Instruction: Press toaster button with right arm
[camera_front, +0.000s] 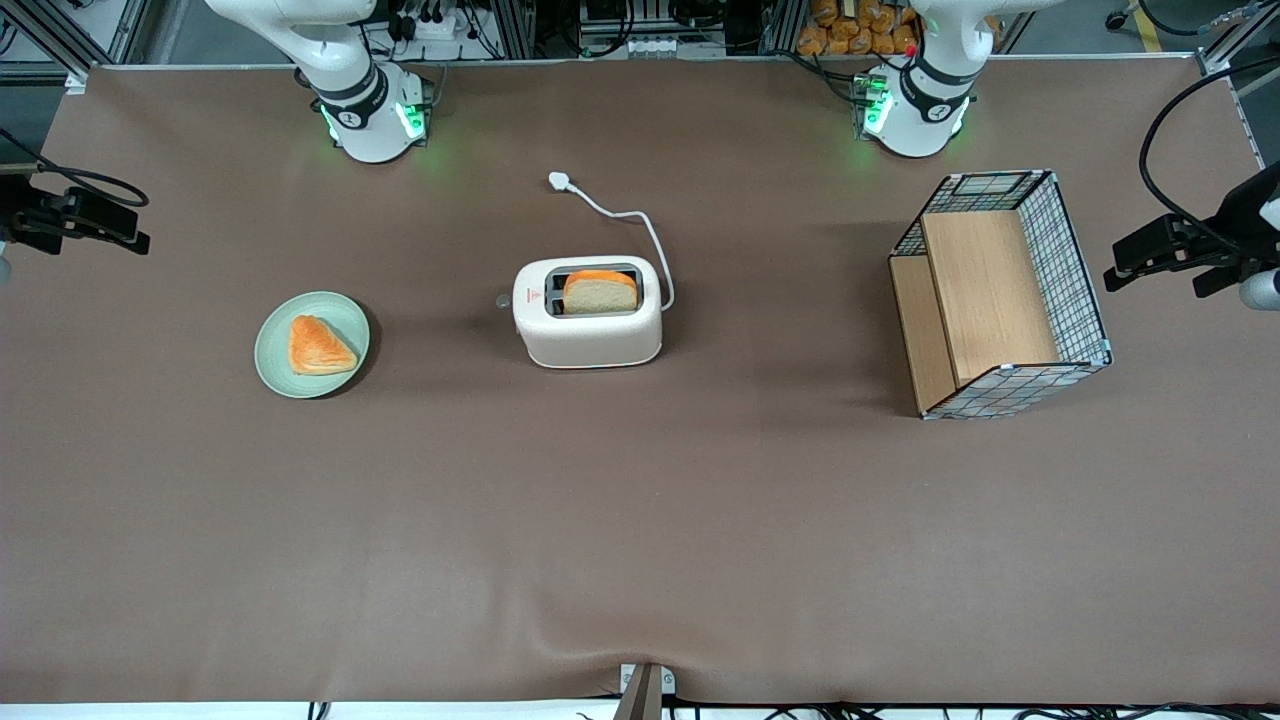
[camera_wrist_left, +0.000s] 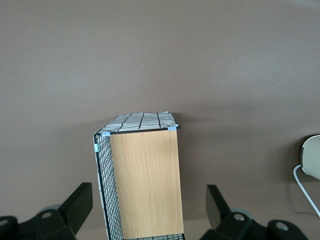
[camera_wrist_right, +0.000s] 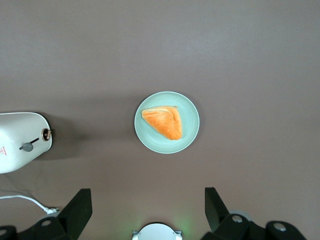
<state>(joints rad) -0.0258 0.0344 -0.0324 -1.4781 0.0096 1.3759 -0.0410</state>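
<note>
The toaster stands upright near the middle of the brown table, with 1 slice of bread sticking up from a slot and its white cord running toward the arm bases. The toaster button, a small grey knob, juts from the narrow end that faces the working arm's end of the table; the wrist view shows it on that end face. The right arm's gripper hangs high above the table with its 2 fingers spread wide apart, holding nothing, over a green plate carrying 1 pastry. A wire-and-wood basket sits toward the parked arm's end.
</note>
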